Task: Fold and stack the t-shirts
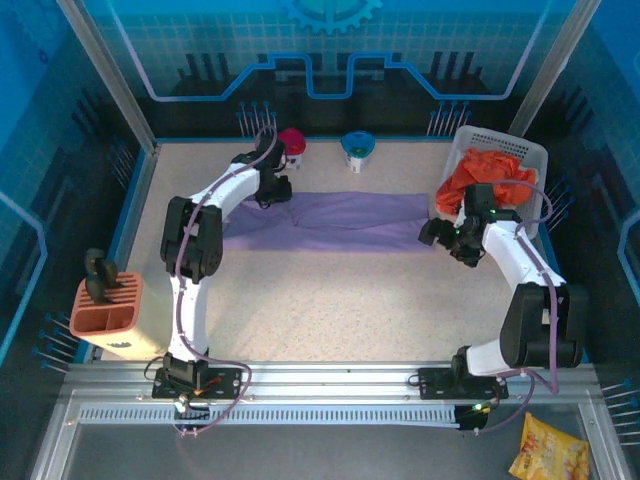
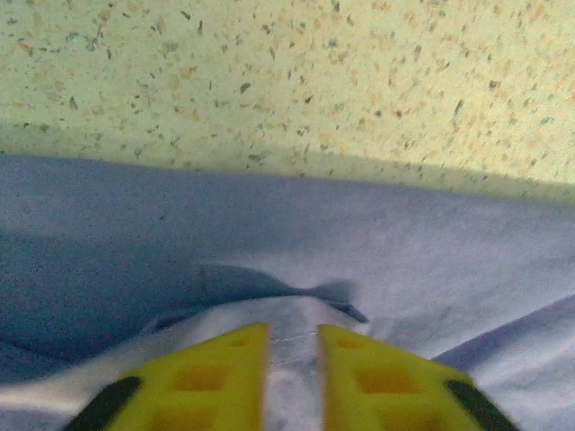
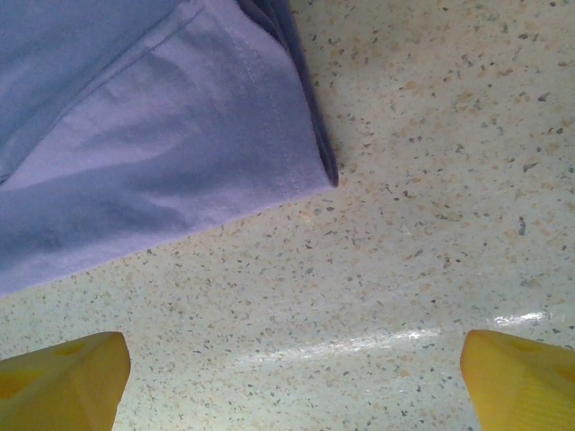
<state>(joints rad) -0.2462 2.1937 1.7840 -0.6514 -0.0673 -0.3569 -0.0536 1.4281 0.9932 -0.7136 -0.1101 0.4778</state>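
- The purple shirt (image 1: 340, 212) lies as a long, narrow band across the far half of the table (image 1: 350, 300). It runs left to right, roughly parallel to the far edge.
- The left gripper (image 1: 272, 190) is down on the band's left end. In its wrist view the yellow fingers (image 2: 225, 382) stand a narrow gap apart, and purple cloth with a stitched hem shows in that gap. I cannot tell whether they pinch the cloth.
- The right gripper (image 1: 432, 235) is at the band's right end, jaws spread wide and holding nothing. In its wrist view its fingers (image 3: 63, 382) hang over bare table, and the shirt's hemmed corner lies ahead of them, apart from both.
- The orange shirts (image 1: 490, 172) are heaped in the basket (image 1: 535, 155) at the far right corner, just behind the right gripper.
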